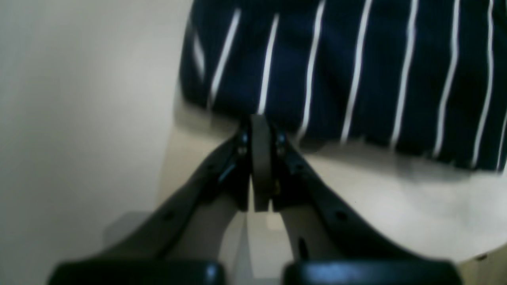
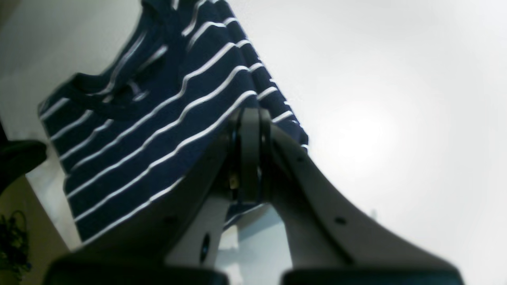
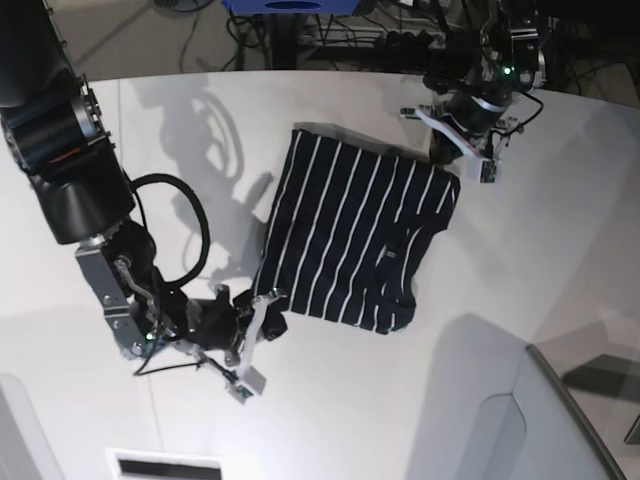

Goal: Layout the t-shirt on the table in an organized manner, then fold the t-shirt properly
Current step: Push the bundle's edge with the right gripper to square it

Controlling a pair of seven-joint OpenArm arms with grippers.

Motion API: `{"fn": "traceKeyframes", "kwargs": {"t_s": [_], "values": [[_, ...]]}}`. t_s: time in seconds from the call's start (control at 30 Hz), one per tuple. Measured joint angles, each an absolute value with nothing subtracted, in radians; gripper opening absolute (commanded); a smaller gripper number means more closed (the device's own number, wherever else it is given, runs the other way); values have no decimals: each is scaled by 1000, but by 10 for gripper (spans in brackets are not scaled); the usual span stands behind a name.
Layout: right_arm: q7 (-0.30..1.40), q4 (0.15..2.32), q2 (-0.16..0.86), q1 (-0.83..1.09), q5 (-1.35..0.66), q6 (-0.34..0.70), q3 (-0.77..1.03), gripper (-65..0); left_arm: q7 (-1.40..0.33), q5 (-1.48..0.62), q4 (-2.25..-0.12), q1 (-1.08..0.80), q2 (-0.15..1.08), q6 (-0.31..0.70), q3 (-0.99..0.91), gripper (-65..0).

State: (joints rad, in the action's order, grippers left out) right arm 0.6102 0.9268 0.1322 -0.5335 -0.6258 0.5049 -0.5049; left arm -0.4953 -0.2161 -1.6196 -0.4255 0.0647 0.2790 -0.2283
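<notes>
The t-shirt [image 3: 350,240], dark navy with thin white stripes, lies folded over itself in the middle of the white table [image 3: 350,410]. My left gripper [image 3: 449,164] is at its far right corner. In the left wrist view that gripper [image 1: 260,118] is shut on the t-shirt's [image 1: 356,59] hem, which hangs slightly above the table [image 1: 396,206]. My right gripper [image 3: 267,303] is at the near left corner. In the right wrist view it [image 2: 249,114] is shut on the edge of the t-shirt [image 2: 158,130], with cloth showing under the fingers and the collar to the left, over the table [image 2: 396,99].
Cables and a blue object [image 3: 290,5] sit beyond the table's far edge. A white raised panel [image 3: 520,430] stands at the near right, with dark floor past it. A dark slot [image 3: 165,467] is set in the table's front left.
</notes>
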Motion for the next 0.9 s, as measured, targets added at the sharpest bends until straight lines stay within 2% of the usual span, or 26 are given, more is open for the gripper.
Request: {"fn": "traceKeyframes", "kwargs": {"t_s": [0.23,0.47,0.73,0.9], "values": [[548,856,49,-525,-636,509,-572,-650,-494,-216,-1618,-418,65,279,-230,-650],[463,685,91,-530,-626,496,-570,-650,-488,-218,-1540,-364,64,280,-234,-650],[437,665,163,-525,-629,496,-569,-650,-489,-216,-1478,-321,67,278,-233,-650],[436,648,158,-512,-630,496,-570,-650,-490,-216,-1505,-330,70,279,-240,-650]]}}
